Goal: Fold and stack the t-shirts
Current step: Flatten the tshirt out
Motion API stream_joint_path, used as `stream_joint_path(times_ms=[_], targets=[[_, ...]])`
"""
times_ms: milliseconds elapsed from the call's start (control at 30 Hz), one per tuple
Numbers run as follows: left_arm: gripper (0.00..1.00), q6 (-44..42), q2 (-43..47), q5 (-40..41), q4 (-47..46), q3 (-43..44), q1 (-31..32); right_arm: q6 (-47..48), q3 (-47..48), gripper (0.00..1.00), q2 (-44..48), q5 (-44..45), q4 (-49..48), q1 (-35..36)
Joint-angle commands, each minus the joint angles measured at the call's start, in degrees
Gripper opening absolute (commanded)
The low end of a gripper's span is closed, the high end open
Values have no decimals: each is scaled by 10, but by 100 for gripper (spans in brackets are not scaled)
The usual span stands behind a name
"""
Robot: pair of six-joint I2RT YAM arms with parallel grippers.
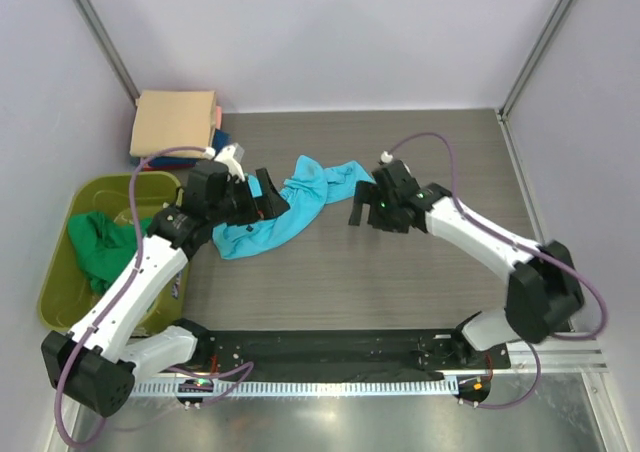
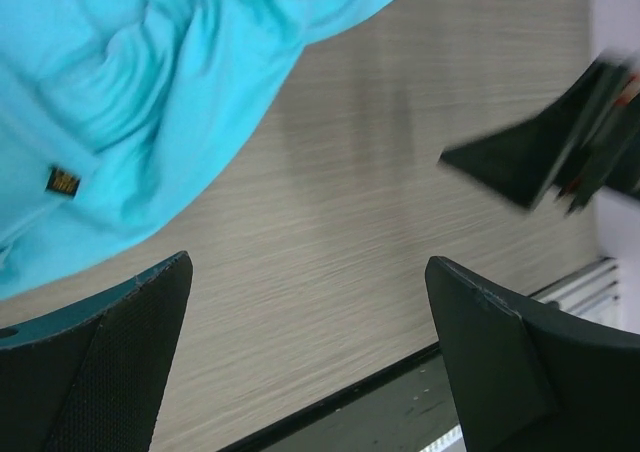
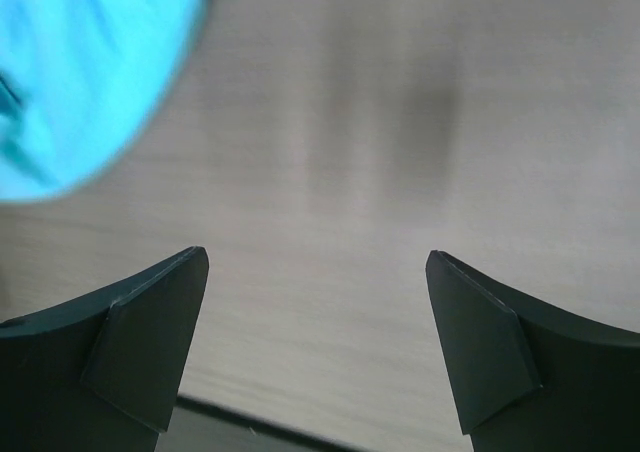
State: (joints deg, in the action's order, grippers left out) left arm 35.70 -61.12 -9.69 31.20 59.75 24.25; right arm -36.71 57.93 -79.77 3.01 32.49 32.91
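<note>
Your turquoise t-shirt point(image 1: 290, 207) lies bunched on the table point(image 1: 400, 272), long axis running near-left to far-right. The left gripper point(image 1: 270, 196), spread and empty, is nearer, at its near end. The right gripper point(image 1: 358, 204), likewise spread, sits just off the far end.

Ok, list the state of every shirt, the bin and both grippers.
turquoise t-shirt: crumpled, unfolded, lying on the table between the grippers.
folded stack: at the far left corner, tan t-shirt on top.
green t-shirt: bunched up inside the bin.
left gripper: open, empty.
right gripper: open, empty.
</note>
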Motion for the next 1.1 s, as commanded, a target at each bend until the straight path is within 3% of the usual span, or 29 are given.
stream_joint_path(times_ms=[0,200,433,500,800,900,1067], targets=[[100,6,25,43,-29,-49,-1,30,121,96,-82,-18,-52,-26],[100,13,70,72,-40,-113,-2,52,245,84,-278,-23,-51,-108],[100,9,87,93,-43,-148,-2,76,319,80,-384,-56,-52,-142],[100,13,82,135,-34,-154,-2,84,346,79,-412,-62,-52,-142],[100,46,11,237,-55,-198,-2,78,371,73,-461,-95,-71,-143],[100,56,-33,252,-89,-207,-2,74,358,66,-465,-101,-86,-143],[100,58,-110,281,-138,-201,-3,72,344,45,-473,-109,-97,-148]])
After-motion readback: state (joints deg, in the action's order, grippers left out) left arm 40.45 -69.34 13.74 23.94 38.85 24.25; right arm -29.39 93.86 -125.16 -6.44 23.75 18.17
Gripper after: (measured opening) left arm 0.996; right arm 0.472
